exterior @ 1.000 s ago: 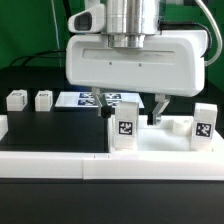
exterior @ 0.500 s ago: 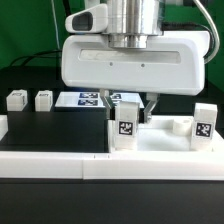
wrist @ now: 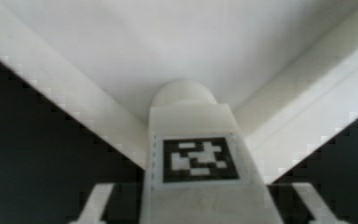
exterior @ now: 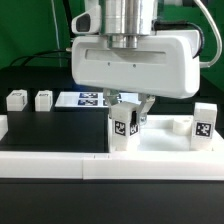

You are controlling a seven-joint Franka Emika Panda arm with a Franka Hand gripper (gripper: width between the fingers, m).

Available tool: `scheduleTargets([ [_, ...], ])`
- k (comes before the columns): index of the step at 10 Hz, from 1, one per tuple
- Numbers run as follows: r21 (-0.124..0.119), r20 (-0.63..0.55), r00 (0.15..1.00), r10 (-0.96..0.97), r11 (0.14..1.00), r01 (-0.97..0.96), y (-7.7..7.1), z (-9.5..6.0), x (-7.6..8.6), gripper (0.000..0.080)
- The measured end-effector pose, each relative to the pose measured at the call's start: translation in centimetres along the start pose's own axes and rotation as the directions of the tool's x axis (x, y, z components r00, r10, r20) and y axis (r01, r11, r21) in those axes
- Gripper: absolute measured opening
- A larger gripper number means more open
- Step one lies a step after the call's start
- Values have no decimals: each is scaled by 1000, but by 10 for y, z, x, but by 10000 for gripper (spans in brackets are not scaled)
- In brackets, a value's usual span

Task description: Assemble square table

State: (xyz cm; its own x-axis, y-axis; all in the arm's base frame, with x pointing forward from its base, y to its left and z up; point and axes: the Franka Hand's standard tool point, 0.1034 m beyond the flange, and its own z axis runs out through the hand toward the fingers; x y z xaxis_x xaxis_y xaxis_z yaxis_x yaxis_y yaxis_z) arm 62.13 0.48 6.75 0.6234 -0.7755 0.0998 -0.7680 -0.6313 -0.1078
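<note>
The white square tabletop (exterior: 165,140) lies at the exterior view's right. One tag-marked leg (exterior: 124,129) stands upright at its near corner, and another leg (exterior: 205,124) stands at the far right. Two more legs (exterior: 16,100) (exterior: 43,100) lie on the black table at the left. My gripper (exterior: 129,112) is low over the corner leg, with one finger on each side of it. In the wrist view the leg (wrist: 201,150) stands between the fingers (wrist: 98,202), and the tabletop (wrist: 176,40) shows behind it. The gripper (wrist: 202,205) is closed on the corner leg.
The marker board (exterior: 82,99) lies flat behind the gripper. A long low white border wall (exterior: 50,166) runs along the front of the table. A small white part (exterior: 178,126) sits on the tabletop between the two upright legs.
My gripper has closed on the corner leg. The corner leg has turned; the other legs and tabletop have not moved.
</note>
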Motion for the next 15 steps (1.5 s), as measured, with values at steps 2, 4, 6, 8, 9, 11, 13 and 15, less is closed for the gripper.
scheduleTargets([
  [2, -25, 22, 969, 245, 969, -244, 0, 0, 1, 287],
  [4, -69, 46, 902, 430, 902, -426, -3, 1, 0, 288],
  [6, -86, 45, 750, 660, 751, -655, -6, 2, -1, 290],
  [8, -90, 42, 575, 817, 576, -812, -9, 3, -2, 290],
  [9, -92, 42, 517, 855, 519, -850, -9, 3, -2, 290],
  [11, -87, 30, 378, 925, 379, -921, -10, 3, -1, 290],
  [13, -87, 20, 268, 963, 269, -959, -10, 3, 0, 290],
  [15, -85, 19, 259, 966, 259, -962, -10, 3, -1, 290],
])
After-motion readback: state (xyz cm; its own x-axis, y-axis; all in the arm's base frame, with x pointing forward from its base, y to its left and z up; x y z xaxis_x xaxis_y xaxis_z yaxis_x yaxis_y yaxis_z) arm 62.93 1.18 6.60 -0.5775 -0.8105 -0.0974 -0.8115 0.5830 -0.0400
